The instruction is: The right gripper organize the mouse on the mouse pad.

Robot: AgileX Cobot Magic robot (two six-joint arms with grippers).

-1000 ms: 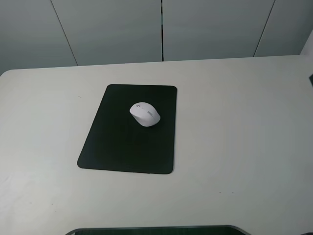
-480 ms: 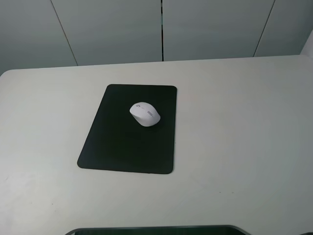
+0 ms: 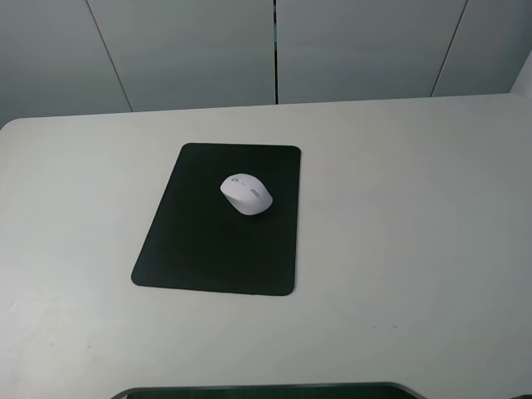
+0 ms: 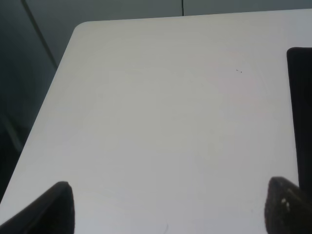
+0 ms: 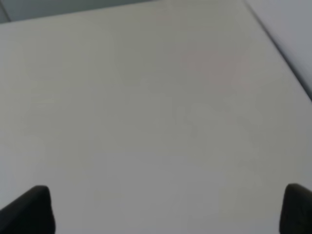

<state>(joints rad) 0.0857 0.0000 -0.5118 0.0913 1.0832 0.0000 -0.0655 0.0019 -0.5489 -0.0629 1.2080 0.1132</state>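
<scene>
While the white wireless mouse (image 3: 246, 194) is sitting on the black mouse pad (image 3: 199, 245), it is lying in the pad's upper right part, a little above the middle of the exterior high frame, with its long axis tilted and a small grey mark showing toward its upper left end. The pad is lying flat on the pale table (image 3: 416, 249), left of the frame's centre, its rounded corners all showing and its upper edge narrower than its lower one in this view. Neither arm is appearing in the exterior high view. In the right wrist view, the right gripper (image 5: 168, 210) is showing only two dark fingertips (image 5: 31, 209) at the lower corners of the frame, spread wide apart over bare table with nothing between them. In the left wrist view, the left gripper (image 4: 170, 207) is likewise showing its fingers (image 4: 51, 209) parted at the lower corners, and a strip of the pad's edge (image 4: 301, 107) is running down the right side of that frame. Grey wall panels (image 3: 191, 50) are standing behind the table along the top of the exterior high frame.
</scene>
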